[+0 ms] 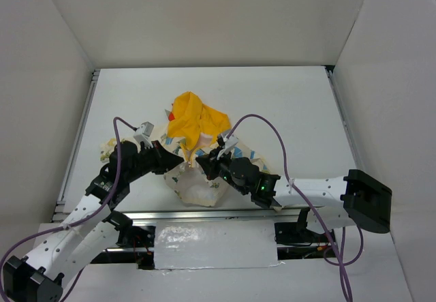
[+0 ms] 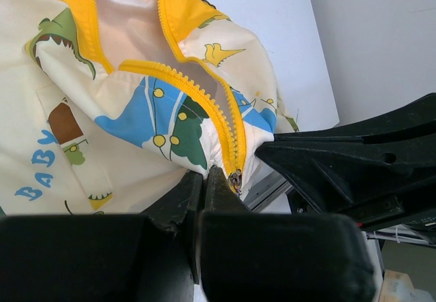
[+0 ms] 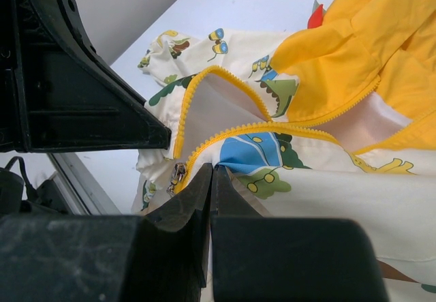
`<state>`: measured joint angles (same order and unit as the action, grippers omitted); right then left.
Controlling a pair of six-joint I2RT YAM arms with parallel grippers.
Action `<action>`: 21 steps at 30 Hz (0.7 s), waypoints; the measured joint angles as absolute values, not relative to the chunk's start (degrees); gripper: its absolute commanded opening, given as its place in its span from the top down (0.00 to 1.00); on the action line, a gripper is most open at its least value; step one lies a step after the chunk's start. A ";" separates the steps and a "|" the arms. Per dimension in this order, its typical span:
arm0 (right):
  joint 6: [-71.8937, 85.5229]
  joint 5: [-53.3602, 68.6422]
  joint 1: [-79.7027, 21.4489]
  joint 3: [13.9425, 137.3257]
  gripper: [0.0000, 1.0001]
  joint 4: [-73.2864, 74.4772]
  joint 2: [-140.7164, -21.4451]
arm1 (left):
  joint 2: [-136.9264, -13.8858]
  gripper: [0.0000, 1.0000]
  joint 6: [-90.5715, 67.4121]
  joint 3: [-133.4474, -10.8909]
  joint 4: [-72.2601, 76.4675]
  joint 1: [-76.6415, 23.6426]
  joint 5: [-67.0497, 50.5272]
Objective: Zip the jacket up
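The jacket (image 1: 197,183) lies mid-table, cream with blue and green figures, its yellow hood (image 1: 191,119) toward the far side. Its yellow zipper (image 2: 204,104) gapes open above the metal slider (image 2: 236,179), which sits at the bottom hem. My left gripper (image 2: 206,172) is shut, pinching the hem fabric just left of the slider. My right gripper (image 3: 212,169) is shut on the hem on the other side of the slider (image 3: 178,174). In the top view both grippers, left (image 1: 178,159) and right (image 1: 204,160), meet over the jacket's middle, tips close together.
White walls enclose the table on three sides. A metal rail (image 1: 204,215) runs along the near edge just below the jacket hem. A sleeve (image 1: 109,145) spreads out to the left behind my left arm.
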<state>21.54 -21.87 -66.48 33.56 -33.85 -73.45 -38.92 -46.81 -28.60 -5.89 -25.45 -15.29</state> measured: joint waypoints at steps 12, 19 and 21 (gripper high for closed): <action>21.34 -21.85 -66.32 33.56 1.00 -33.82 -73.25 | -40.34 1.00 -46.81 -28.60 -5.45 -25.45 -15.49; 21.32 -21.85 -66.04 33.56 1.00 -33.85 -73.25 | -40.38 1.00 -46.81 -28.60 -5.32 -25.45 -16.16; 21.32 -21.85 -65.82 33.56 1.00 -33.85 -73.25 | -40.38 1.00 -46.81 -28.60 -5.30 -25.45 -16.43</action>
